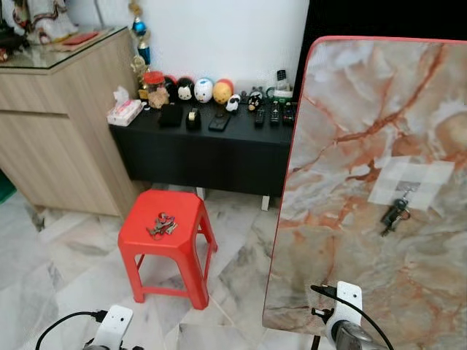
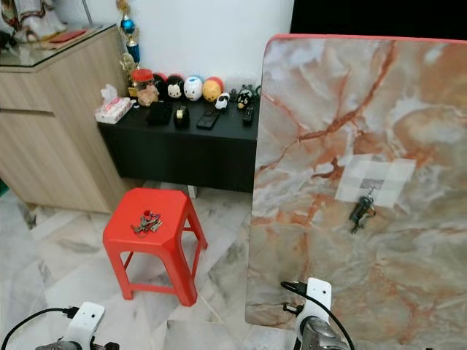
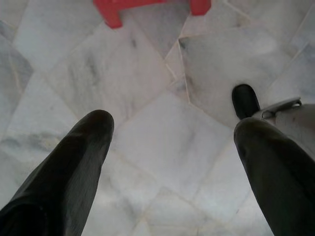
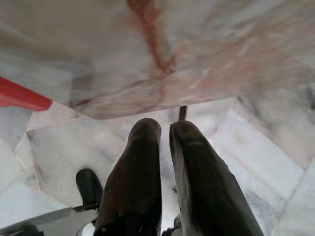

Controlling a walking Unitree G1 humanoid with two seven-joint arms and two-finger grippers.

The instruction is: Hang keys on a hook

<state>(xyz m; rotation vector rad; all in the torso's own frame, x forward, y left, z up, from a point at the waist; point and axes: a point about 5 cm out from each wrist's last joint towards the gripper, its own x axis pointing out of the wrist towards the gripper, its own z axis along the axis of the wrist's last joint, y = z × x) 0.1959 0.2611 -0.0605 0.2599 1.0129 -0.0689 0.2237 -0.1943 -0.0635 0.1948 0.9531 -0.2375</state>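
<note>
Lying on red stool (image 1: 169, 232): keys (image 1: 161, 224); marble board (image 1: 379, 182) beside.

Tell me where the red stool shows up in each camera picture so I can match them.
Left eye view: red stool, lower left of centre, loose keys on its seat.
Right eye view: lower left, nearer the left edge.
Left wrist view: two red feet at the top edge, beyond the open left claw.
Right wrist view: a red piece at the left edge, which may be the stool.
Shared landmark: the marble board standing to the stool's right.
</note>
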